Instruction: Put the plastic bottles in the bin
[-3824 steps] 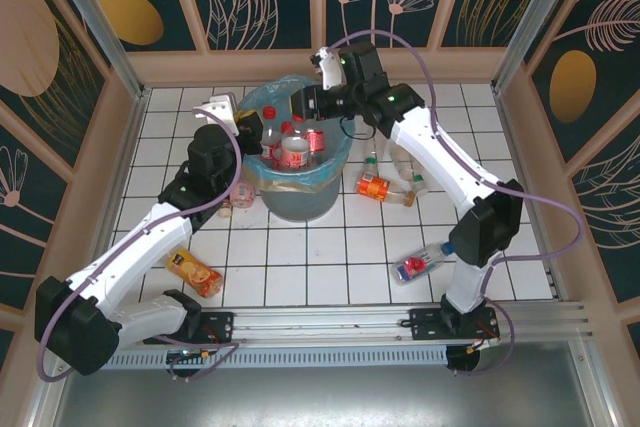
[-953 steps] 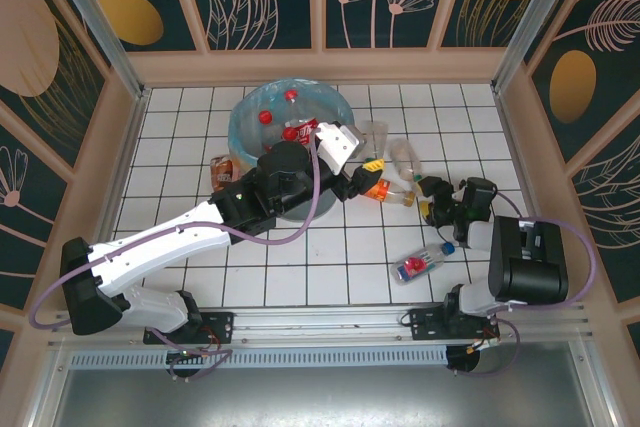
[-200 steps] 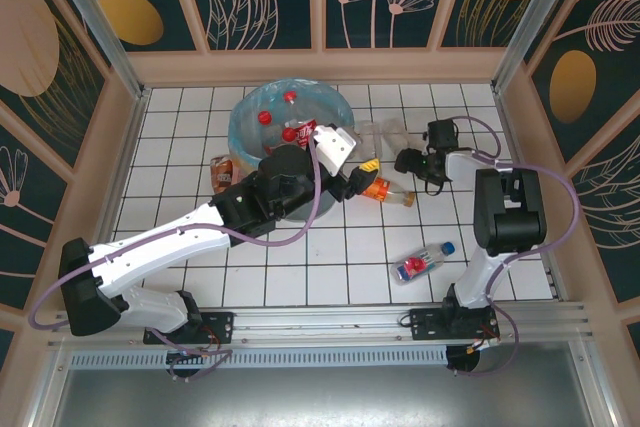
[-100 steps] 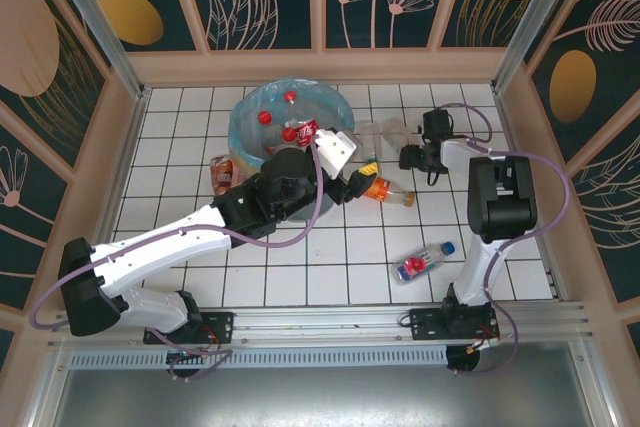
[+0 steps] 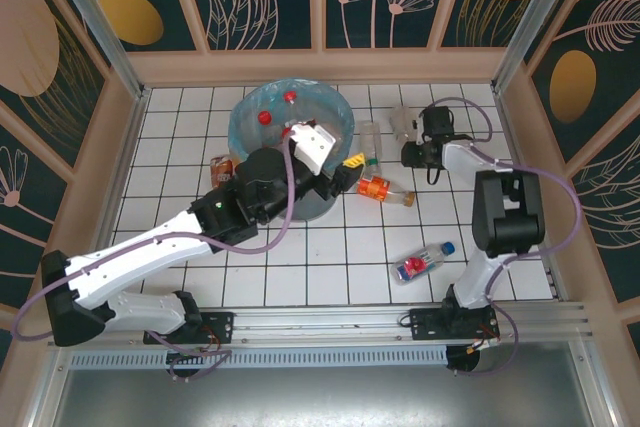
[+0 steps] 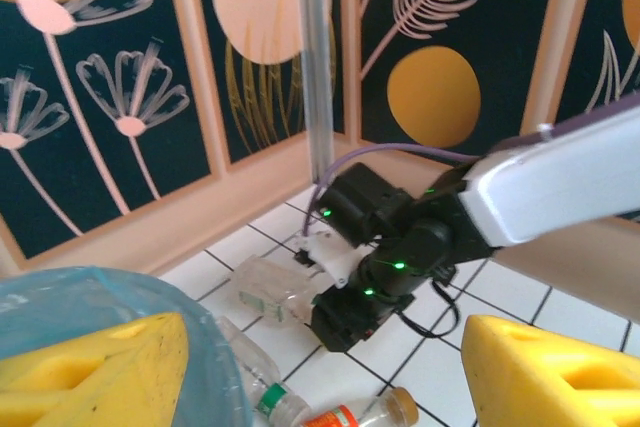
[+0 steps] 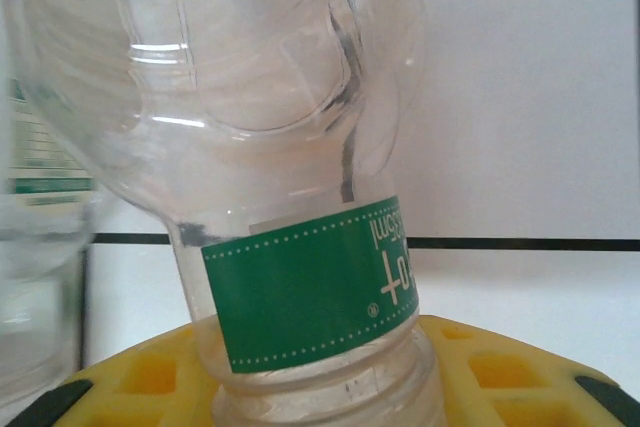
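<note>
One at a time: gripping the green-labelled clear bottle [image 7: 300, 197] by its narrow end between the closed-in right fingers [image 7: 510, 377], near the bin [image 5: 335, 107] on its right side. Best lifting it straight up, clearing the green-capped bottle [image 5: 370, 144], swinging over the rim, releasing only above the mouth, minding the left arm [image 5: 200, 222]. Holding the left fingers [image 6: 110, 367] wide apart with nothing between. Counting four bottles lying on the bench [image 5: 180, 117], one gripped, three red caps [image 5: 263, 117] showing inside one bin.

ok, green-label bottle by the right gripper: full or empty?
Looks empty: the clear bottle shows no liquid or fill line, and the tile shows through its walls.
</note>
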Motion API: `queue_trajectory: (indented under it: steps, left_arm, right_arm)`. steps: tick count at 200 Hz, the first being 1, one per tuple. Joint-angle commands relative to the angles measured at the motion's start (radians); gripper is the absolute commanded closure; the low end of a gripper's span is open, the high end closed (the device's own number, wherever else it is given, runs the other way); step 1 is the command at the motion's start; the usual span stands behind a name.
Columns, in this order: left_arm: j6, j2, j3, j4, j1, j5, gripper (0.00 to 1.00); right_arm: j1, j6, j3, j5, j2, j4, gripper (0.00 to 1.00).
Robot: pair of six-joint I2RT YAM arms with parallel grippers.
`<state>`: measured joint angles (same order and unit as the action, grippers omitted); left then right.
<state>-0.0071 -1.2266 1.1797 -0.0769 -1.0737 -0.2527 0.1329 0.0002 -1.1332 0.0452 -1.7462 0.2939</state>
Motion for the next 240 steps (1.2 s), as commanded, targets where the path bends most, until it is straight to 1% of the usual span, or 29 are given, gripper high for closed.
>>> queue_trajectory:
  steps: [1, 19, 36, 67, 81, 106, 119, 132, 142, 160, 166, 171, 182, 204, 240]
  left_arm:
    - [-0.029, 0.054, -0.01, -0.003, -0.004, -0.108, 0.27]
    - [-0.046, 0.089, -0.009, 0.005, -0.004, -0.225, 0.28]
    - [-0.049, 0.124, -0.017, 0.003, -0.004, -0.341, 0.31]
    - [0.024, 0.184, -0.012, -0.014, -0.003, -0.538, 0.31]
    - [0.051, 0.218, -0.021, -0.043, -0.003, -0.587, 0.31]
    - [0.051, 0.277, -0.046, -0.069, -0.002, -0.619, 0.31]
    - [0.042, 0.303, -0.062, -0.07, -0.003, -0.62, 0.31]
    - [0.04, 0.316, -0.069, -0.055, -0.003, -0.62, 0.31]
    - [0.036, 0.319, -0.069, -0.039, -0.002, -0.631, 0.3]
    - [0.028, 0.323, -0.072, -0.02, -0.003, -0.635, 0.3]
    - [0.025, 0.326, -0.074, -0.019, -0.003, -0.633, 0.3]
    - [0.025, 0.327, -0.075, -0.018, -0.003, -0.631, 0.29]
    - [0.025, 0.328, -0.078, -0.018, -0.003, -0.634, 0.29]
    - [0.029, 0.328, -0.081, -0.023, -0.002, -0.639, 0.29]
    - [0.039, 0.317, -0.084, -0.032, -0.003, -0.638, 0.29]
  right_arm:
    - [0.012, 0.051, 0.009, 0.031, 0.151, 0.045, 0.82]
    - [0.032, 0.094, -0.009, 0.044, 0.252, 0.1, 0.82]
    - [0.086, 0.123, -0.063, 0.031, 0.336, 0.173, 0.83]
    - [0.248, 0.173, -0.239, 0.009, 0.429, 0.292, 0.85]
    - [0.345, 0.177, -0.328, 0.012, 0.427, 0.333, 0.85]
    - [0.498, 0.169, -0.521, 0.002, 0.35, 0.458, 0.85]
    - [0.555, 0.159, -0.603, -0.025, 0.297, 0.516, 0.83]
    - [0.592, 0.148, -0.672, -0.03, 0.241, 0.573, 0.82]
    - [0.608, 0.141, -0.723, -0.032, 0.195, 0.62, 0.8]
    - [0.634, 0.135, -0.812, -0.056, 0.115, 0.695, 0.74]
    - [0.643, 0.134, -0.832, -0.084, 0.095, 0.711, 0.71]
    - [0.649, 0.133, -0.848, -0.094, 0.081, 0.719, 0.69]
    - [0.655, 0.131, -0.869, -0.106, 0.062, 0.725, 0.58]
    - [0.656, 0.133, -0.876, -0.13, 0.057, 0.702, 0.45]
    - [0.655, 0.136, -0.889, -0.127, 0.066, 0.662, 0.4]
